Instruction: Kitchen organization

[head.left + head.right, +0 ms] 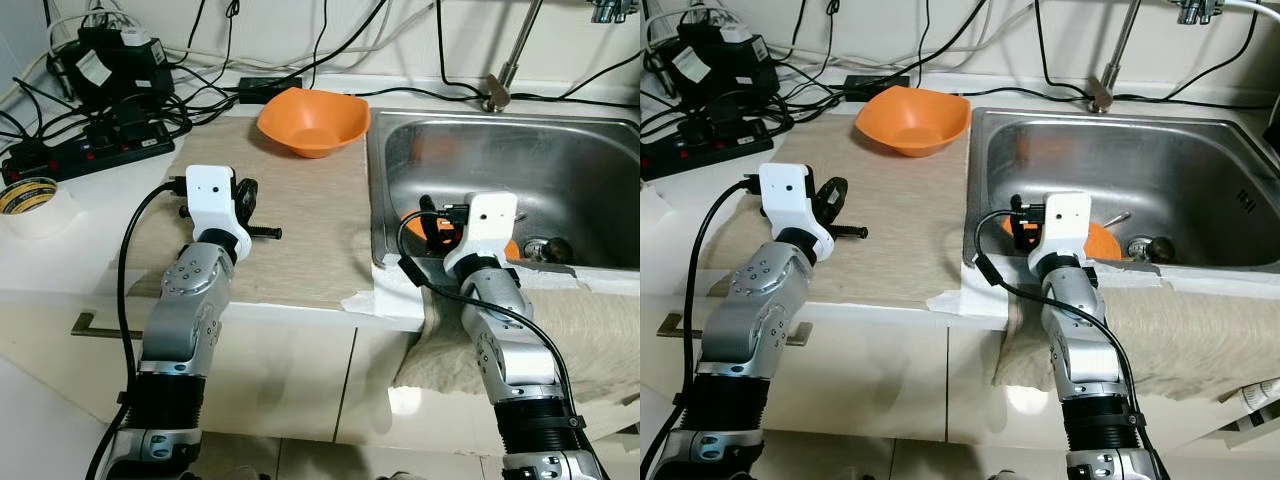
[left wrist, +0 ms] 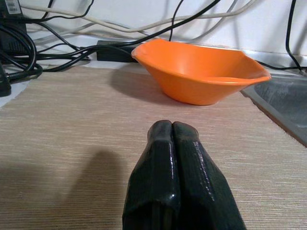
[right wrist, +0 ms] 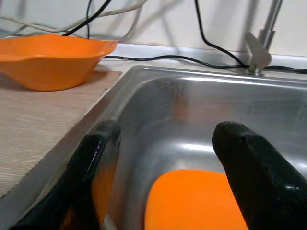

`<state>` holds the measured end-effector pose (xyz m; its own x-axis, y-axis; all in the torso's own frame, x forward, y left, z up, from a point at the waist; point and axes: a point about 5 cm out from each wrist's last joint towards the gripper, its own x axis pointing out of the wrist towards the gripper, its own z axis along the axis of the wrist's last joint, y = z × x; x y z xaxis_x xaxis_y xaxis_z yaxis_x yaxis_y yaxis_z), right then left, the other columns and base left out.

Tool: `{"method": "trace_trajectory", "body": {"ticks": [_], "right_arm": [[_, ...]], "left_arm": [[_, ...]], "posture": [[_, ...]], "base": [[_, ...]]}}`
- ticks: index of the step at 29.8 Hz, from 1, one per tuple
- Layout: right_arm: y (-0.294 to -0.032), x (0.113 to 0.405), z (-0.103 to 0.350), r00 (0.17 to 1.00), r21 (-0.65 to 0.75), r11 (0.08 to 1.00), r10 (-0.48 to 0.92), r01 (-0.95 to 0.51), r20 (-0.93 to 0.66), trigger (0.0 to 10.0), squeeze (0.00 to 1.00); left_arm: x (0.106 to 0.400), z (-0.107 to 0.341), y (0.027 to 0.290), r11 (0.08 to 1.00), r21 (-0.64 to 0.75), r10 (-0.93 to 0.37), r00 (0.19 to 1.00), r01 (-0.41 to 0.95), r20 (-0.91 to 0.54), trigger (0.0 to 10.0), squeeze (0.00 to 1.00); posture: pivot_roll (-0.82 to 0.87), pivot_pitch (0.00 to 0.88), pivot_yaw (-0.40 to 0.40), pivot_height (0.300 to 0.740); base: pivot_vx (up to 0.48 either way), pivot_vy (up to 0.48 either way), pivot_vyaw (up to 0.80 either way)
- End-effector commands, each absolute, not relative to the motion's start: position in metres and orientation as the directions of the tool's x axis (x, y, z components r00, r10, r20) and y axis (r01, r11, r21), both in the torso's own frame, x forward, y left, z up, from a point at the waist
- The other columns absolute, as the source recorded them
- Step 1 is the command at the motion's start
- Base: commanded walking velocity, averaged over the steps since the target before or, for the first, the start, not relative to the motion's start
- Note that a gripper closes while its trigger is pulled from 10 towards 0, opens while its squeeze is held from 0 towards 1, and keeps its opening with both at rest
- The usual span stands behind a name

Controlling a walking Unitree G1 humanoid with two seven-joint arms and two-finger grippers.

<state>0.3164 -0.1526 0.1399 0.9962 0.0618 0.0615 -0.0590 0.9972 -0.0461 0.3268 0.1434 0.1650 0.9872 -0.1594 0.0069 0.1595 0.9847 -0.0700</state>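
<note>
left gripper (image 2: pixel 171 143) low over the woven mat (image 1: pixel 300 200), jaws pressed flat together, nothing between them. straight ahead of the closed tips, well apart, an orange bowl (image 2: pixel 201 72) upright on the far part of the mat, just beside the sink's edge. behind the bowl, a tangle of black and white cables (image 1: pixel 200 60) along the wall, with a black power strip (image 1: pixel 90 150) and a charger block (image 1: pixel 115 60) off to the left of the jaws. further left, near the counter edge, a roll of tape (image 1: pixel 28 195).

right gripper (image 3: pixel 165 177) over the near left corner of the steel sink (image 1: pixel 560 170), jaws spread wide, nothing held. between and just below the open fingers (image 3: pixel 259 177), an orange plate (image 3: pixel 192 201) lying in the basin; contact between fingers and plate cannot be told. to the right of the jaws, past the plate, the drain (image 1: pixel 548 250) in the basin floor. beyond the jaws, at the back rim of the sink, the base of a tap (image 1: pixel 498 90). under the right arm, a beige cloth (image 1: pixel 590 330) draped over the front of the counter.
</note>
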Motion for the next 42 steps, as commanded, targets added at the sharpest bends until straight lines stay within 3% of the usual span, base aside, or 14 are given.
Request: {"method": "trace_trajectory", "body": {"ticks": [1, 42], "right_arm": [[-0.152, 0.320, 0.147, 0.994, -0.052, 0.997, 0.070, -0.066, 0.082, 10.0, 0.00], [-0.153, 0.323, 0.142, 0.992, -0.118, 0.993, 0.034, -0.020, 0.119, 10.0, 0.00]], "left_arm": [[0.330, 0.170, 0.144, 0.984, -0.060, -0.166, 0.986, 0.167, 0.022, 10.0, 0.00], [0.330, 0.179, 0.118, 0.951, 0.036, -0.309, 0.948, 0.307, 0.080, 10.0, 0.00]], "posture": [[0.00, 0.000, 0.000, 0.732], [-0.01, 0.000, 0.027, 0.732]], "base": [[0.000, 0.000, 0.00], [0.000, 0.000, 0.00]]}}
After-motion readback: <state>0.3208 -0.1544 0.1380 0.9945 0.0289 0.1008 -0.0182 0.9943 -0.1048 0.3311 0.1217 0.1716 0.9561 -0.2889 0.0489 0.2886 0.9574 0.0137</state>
